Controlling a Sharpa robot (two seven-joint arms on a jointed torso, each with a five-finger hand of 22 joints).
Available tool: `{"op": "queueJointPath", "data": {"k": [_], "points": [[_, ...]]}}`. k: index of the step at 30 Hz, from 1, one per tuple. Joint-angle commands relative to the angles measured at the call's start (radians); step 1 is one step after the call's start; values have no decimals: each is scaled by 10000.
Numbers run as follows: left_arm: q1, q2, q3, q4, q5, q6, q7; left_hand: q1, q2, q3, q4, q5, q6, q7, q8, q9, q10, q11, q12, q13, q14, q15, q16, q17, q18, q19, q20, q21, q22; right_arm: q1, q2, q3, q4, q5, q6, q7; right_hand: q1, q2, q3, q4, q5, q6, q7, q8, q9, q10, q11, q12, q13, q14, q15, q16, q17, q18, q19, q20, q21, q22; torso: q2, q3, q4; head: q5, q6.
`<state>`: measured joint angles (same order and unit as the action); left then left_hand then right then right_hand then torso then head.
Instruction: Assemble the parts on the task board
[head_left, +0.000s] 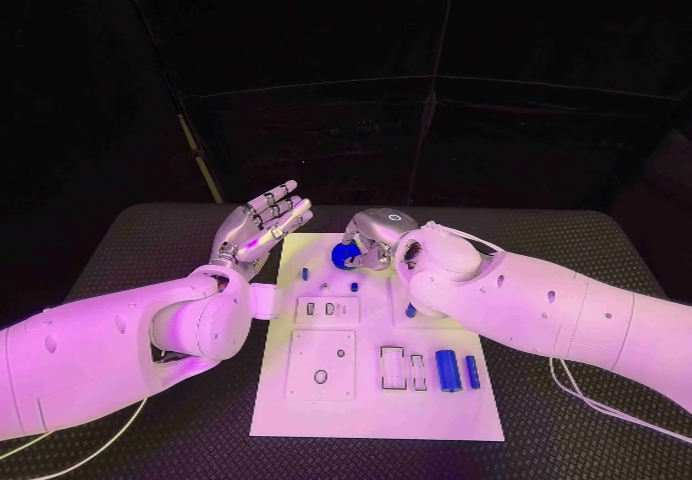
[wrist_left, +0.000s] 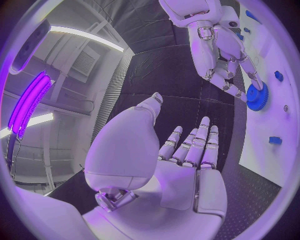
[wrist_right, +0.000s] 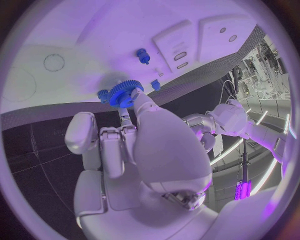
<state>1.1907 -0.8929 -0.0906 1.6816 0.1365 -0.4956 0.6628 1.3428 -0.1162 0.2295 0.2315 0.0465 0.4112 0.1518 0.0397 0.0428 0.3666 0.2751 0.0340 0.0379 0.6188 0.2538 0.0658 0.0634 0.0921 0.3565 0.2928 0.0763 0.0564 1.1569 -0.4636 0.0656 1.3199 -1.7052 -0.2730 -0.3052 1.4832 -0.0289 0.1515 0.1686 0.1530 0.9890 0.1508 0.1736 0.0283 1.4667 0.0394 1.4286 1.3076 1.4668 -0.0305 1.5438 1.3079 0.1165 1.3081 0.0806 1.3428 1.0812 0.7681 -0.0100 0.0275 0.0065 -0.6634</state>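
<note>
Right hand (head_left: 378, 238) pinched a blue gear (head_left: 346, 256) in its fingertips, over the far edge of the task board (head_left: 378, 420). Left hand (head_left: 263, 228) was spread, palm inward, holding nothing, just off the board's far-left corner. Two blue cylinders (head_left: 457, 371) lay near the board's near-right corner.

Head view from above; wrist views close behind hands, sharing task board (head_left: 378, 400).

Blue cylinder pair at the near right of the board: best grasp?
Pinch the larger blue cylinder across its round sides, at mid-length, coming from above. It lies flat on the task board, long axis pointing away from the robot, with the thinner cylinder close beside it, so a narrow pinch probably fits.
</note>
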Motion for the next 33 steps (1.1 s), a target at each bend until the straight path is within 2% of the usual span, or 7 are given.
{"op": "queueJointPath", "data": {"k": [1, 4, 7, 15, 19, 23, 33], "points": [[20, 11, 11, 16, -84, 108, 53, 40, 90, 13, -66, 29, 42, 1469, 51, 10, 67, 1, 44, 10, 41, 6, 43, 15, 129, -15, -19, 47, -2, 21, 61, -7, -50, -166, 246, -118, -154, -53, 84, 5, -75, 481, -213, -103, 402, -100, 48, -131, 936, 907, 36, 62, 2012, -195, -20, 1, 57, 13, -8, 1, -23, 17, -16], [21, 18, 11, 11, -84, 106, 48, 40, 90, 13, -66, 29, 42, 1469, 51, 10, 67, 1, 44, 10, 41, 6, 43, 15, 129, -15, -19, 47, -2, 21, 98, -16, -125, -170, 262, -171, -269, -130, 149, 6, -66, 58, -51, -415, 351, -284, 179, -360, 714, 910, 136, 66, 2025, -200, -31, 71, 47, 0, -12, -2, -17, 14, -34], [21, 21, 11, 5, -84, 105, 39, 40, 90, 13, -66, 29, 42, 1469, 51, 10, 67, 1, 44, 10, 41, 6, 43, 15, 129, -15, -19, 47, -2, 21, 128, -24, -210, -172, 286, -223, -361, -208, 204, -1, -82, -175, 51, -603, 356, -449, 272, -560, 523, 910, 220, 67, 2028, -196, -50, 151, 33, -23, -6, 13, -3, 15, -32], [21, 18, 11, 5, -84, 101, 28, 40, 90, 13, -66, 29, 42, 1469, 51, 10, 67, 1, 44, 10, 41, 6, 43, 15, 129, -15, -19, 47, -2, 22, 191, -36, -371, -175, 373, -230, -630, -500, 219, 16, -206, -839, 239, -1097, 359, -662, 455, -800, 293, 910, 389, 70, 2038, -182, -88, 325, 15, -58, -7, 0, -15, 54, -38], [22, 24, 11, 5, -84, 110, 21, 40, 90, 13, -66, 29, 42, 1469, 51, 10, 67, 1, 44, 10, 41, 6, 43, 15, 129, -15, -19, 47, -2, 22, 208, -40, -401, -175, 389, -260, -806, -663, 165, 127, -146, -1237, 311, -1141, 355, -734, 525, -877, 212, 911, 455, 74, 2050, -176, -107, 395, 9, -76, -5, 6, -22, 47, -36], [22, 24, 11, 5, -84, 111, 14, 34, 96, 19, -78, 29, 21, 1469, 46, 6, 67, 0, 44, 9, 50, 6, 42, 14, 127, -17, -20, 46, -4, 22, 214, -42, -407, -154, 502, -276, -838, -707, 166, 163, 14, -1148, 315, -1101, 384, -762, 535, -908, 180, 919, 471, 87, 2090, -174, -108, 417, 11, -74, -8, 4, -22, 51, -39], [22, 19, 11, 11, -84, 109, 9, 34, 96, 19, -78, 29, 21, 1469, 46, 6, 67, 0, 44, 9, 50, 6, 42, 14, 127, -17, -20, 46, -4, 22, 213, -48, -375, -7, 814, -228, -1040, -745, 122, 320, 16, -808, 242, -967, 453, -676, 483, -806, 271, 924, 440, 95, 2114, -175, -91, 409, 31, -44, -4, 1, -14, 54, -56]]}}
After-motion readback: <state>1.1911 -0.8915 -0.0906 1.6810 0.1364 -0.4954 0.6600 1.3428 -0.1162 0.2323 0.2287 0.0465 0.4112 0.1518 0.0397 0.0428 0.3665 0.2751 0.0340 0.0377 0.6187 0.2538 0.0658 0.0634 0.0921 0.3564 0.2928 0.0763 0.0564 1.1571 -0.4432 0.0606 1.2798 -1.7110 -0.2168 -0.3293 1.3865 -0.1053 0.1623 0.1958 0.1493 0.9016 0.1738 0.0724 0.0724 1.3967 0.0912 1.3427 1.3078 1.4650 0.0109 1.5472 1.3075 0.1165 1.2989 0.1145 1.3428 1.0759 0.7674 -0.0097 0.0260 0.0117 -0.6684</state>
